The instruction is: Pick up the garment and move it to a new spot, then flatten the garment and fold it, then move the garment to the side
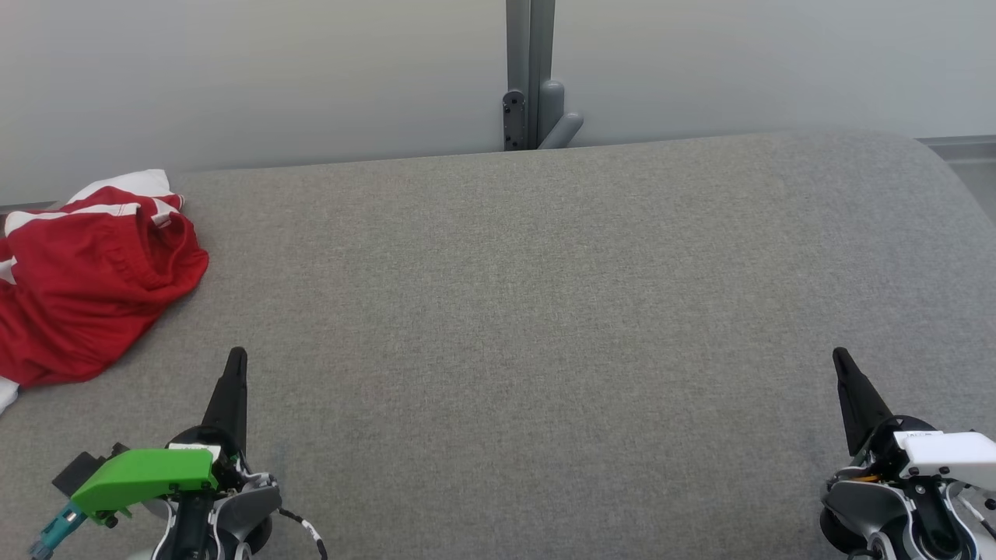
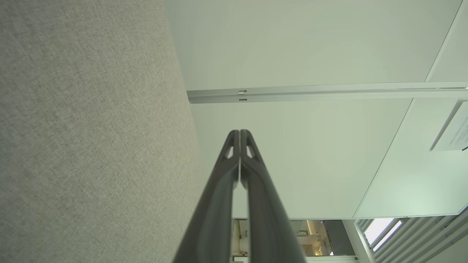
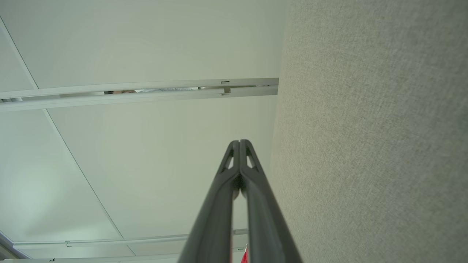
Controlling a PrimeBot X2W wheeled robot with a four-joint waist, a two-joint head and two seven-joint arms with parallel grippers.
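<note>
The garment (image 1: 85,272) is a crumpled red piece of clothing with white stripes, lying at the left edge of the grey fabric-covered table (image 1: 506,311). A sliver of its red cloth (image 3: 244,255) peeks beside the fingers at the bottom of the right wrist view. My left gripper (image 1: 236,356) hovers near the front left, just right of and below the garment, not touching it. Its fingers (image 2: 240,133) are pressed together, shut and empty. My right gripper (image 1: 839,356) stands at the front right, far from the garment, also shut on nothing, fingertips (image 3: 239,142) meeting.
A pale wall (image 1: 272,78) runs behind the table, with a grey post and bracket (image 1: 533,93) at its middle. The table's far right corner (image 1: 926,155) is rounded. Wide grey surface lies between the two grippers.
</note>
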